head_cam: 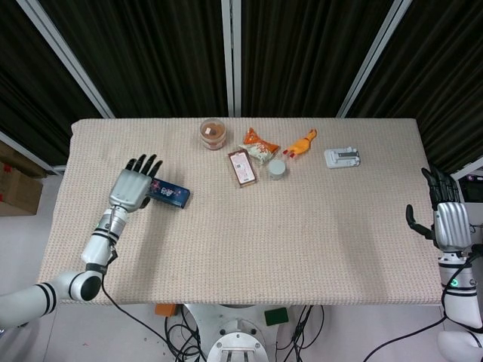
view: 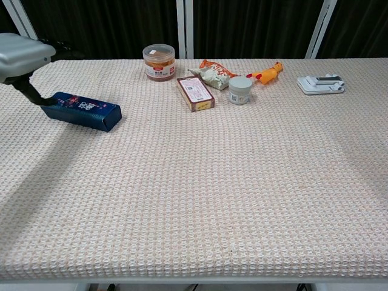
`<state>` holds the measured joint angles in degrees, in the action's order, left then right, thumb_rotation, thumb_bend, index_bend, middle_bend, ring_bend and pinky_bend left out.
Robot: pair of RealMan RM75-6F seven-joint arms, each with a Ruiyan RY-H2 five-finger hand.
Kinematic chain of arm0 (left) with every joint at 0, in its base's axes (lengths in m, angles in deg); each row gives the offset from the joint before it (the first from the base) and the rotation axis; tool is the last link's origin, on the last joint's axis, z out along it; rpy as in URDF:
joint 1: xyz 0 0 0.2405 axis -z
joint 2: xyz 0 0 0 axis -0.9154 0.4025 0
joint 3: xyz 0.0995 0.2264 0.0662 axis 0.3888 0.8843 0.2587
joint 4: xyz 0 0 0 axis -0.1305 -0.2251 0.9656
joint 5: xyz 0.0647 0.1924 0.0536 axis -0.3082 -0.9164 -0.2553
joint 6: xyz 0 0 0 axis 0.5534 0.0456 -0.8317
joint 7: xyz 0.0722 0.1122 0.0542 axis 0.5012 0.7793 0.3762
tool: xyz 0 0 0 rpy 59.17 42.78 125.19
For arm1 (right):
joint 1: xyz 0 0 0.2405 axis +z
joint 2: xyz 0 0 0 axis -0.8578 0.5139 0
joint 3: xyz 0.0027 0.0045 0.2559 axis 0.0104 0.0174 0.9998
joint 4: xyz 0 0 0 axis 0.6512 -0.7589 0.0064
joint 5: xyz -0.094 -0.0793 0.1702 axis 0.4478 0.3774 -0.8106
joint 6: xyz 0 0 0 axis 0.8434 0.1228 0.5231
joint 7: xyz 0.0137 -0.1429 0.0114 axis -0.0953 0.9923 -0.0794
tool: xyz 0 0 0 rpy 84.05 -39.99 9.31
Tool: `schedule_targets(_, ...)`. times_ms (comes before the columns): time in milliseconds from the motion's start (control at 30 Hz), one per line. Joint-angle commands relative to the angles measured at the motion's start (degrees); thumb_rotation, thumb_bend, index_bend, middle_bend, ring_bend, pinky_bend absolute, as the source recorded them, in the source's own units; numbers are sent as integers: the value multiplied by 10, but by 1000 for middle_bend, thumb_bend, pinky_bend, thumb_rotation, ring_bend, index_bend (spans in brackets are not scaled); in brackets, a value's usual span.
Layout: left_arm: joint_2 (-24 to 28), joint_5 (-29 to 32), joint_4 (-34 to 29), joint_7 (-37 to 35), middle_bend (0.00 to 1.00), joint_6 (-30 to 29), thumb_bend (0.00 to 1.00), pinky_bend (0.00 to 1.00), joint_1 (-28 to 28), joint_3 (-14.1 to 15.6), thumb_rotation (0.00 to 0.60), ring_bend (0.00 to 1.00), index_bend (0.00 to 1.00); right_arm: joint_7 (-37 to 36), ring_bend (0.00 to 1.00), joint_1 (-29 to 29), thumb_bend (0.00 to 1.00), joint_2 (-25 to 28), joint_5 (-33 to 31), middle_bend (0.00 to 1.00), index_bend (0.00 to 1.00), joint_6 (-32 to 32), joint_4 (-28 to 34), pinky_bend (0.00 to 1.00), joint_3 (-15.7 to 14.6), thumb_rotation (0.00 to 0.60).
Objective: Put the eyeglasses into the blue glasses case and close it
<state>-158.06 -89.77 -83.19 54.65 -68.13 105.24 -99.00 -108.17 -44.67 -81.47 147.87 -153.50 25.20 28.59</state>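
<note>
A dark blue oblong box (head_cam: 169,194) with printed lettering lies flat near the table's left side, also seen in the chest view (view: 83,110). My left hand (head_cam: 132,187) hovers over its left end with fingers spread; in the chest view the left hand (view: 21,53) sits above the box and its thumb reaches down to the box's left end. It holds nothing. My right hand (head_cam: 449,220) hangs beyond the table's right edge, fingers extended and empty. No eyeglasses show in either view.
Along the back of the table stand a clear-lidded jar (head_cam: 213,133), an orange snack bag (head_cam: 259,146), a brown flat box (head_cam: 242,167), a small white tub (head_cam: 278,168), a yellow rubber chicken (head_cam: 302,142) and a white device (head_cam: 343,157).
</note>
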Motion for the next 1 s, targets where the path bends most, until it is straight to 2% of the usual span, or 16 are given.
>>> schedule_targets(33, 33, -33, 22, -17, 0, 78, 177, 136, 35, 27, 600, 0, 0, 2, 0, 0, 526, 0, 1, 0, 0, -1, 1, 0, 0, 600)
schedule_targets(167, 35, -54, 61, -56, 0, 141, 132, 134, 65, 38, 600, 0, 0, 6, 0, 0, 526, 4, 1, 0, 0, -3, 5, 0, 1, 600)
schedule_targets(400, 10, -116, 144, -136, 0, 163, 124, 133, 97, 45, 600, 0, 3, 10, 0, 1, 526, 6, -2, 0, 0, 2, 8, 0, 1, 600)
schedule_targets(500, -2, -145, 180, -165, 0, 171, 124, 132, 107, 58, 600, 0, 51, 11, 0, 2, 526, 6, -2, 0, 0, 3, 9, 0, 2, 600)
schedule_targets(833, -12, -188, 215, -226, 0, 180, 124, 129, 120, 85, 600, 0, 130, 13, 0, 4, 527, 4, -4, 0, 0, 8, 7, 0, 1, 600)
schedule_targets(1000, -18, -194, 227, -246, 0, 171, 124, 128, 119, 89, 600, 0, 227, 13, 0, 5, 526, 2, -4, 0, 0, 11, 5, 0, 1, 600)
